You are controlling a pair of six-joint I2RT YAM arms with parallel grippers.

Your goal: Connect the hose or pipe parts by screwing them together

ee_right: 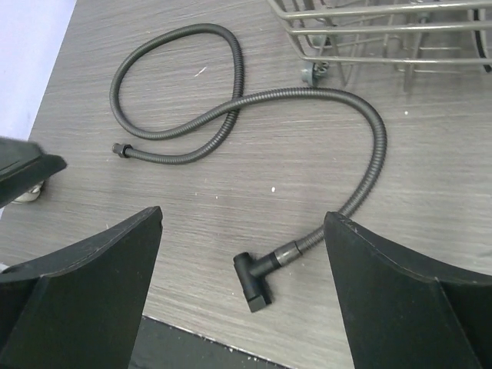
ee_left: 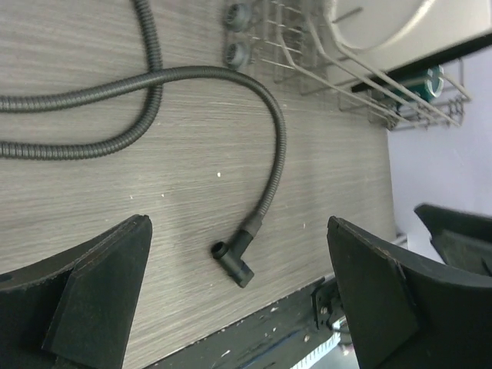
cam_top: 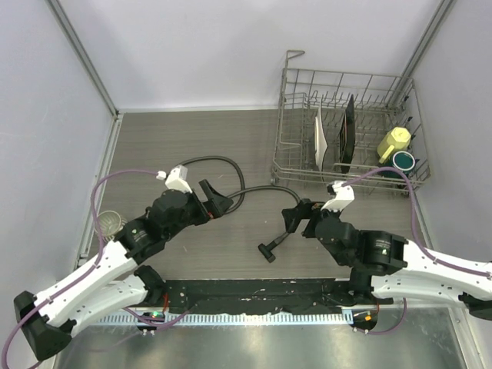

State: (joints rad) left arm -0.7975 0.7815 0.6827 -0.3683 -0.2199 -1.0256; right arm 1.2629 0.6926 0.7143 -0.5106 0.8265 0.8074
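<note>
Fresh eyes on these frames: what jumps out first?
A long black hose snakes in loops across the middle of the table, and a small T-shaped fitting appears joined to its near end. The left gripper and right gripper both hover open above it, holding nothing. At the back right stands a wire dish rack holding a yellow mug.

Table (cam_top: 154, 142) with hose (ee_right: 383, 154), dish rack (cam_top: 342, 75)

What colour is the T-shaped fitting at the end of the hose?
The T-shaped fitting is black; the right wrist view shows it best.
</note>
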